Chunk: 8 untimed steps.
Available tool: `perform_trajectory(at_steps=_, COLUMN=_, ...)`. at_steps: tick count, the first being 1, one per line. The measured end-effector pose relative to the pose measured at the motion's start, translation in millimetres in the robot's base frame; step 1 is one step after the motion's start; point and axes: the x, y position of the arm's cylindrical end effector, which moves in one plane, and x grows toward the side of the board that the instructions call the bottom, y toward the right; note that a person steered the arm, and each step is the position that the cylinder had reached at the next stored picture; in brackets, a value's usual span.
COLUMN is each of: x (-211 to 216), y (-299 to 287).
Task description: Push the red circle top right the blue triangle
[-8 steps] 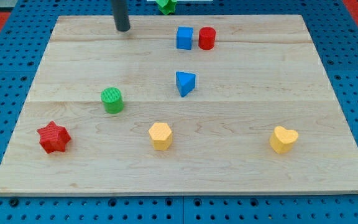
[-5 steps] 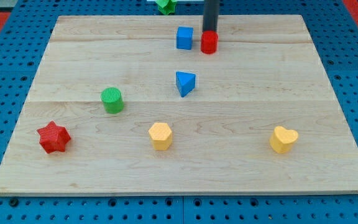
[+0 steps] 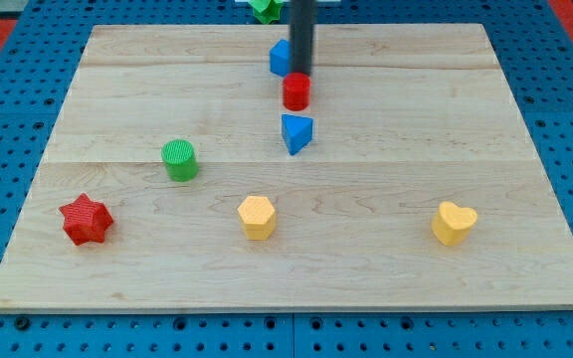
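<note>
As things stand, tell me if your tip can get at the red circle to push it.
Probably yes: my tip sits right at the top edge of the red circle, nothing between them. The blue cube is just beside the rod, the blue triangle below.

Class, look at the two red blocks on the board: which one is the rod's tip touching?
The red circle, just above the blue triangle. My tip sits against its top edge. The red star lies far off at the view's bottom left.
</note>
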Motion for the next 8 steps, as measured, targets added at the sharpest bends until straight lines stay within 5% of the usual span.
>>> perform_trajectory(at_steps=1, x=24.2, y=-63.8)
perform_trajectory(at_steps=3, x=4.9, y=8.0)
perform_trajectory(at_steps=6, x=48.2, y=130.6)
perform_trajectory(at_steps=7, x=104.7, y=155.8)
perform_trajectory(at_steps=8, x=149.6, y=99.0)
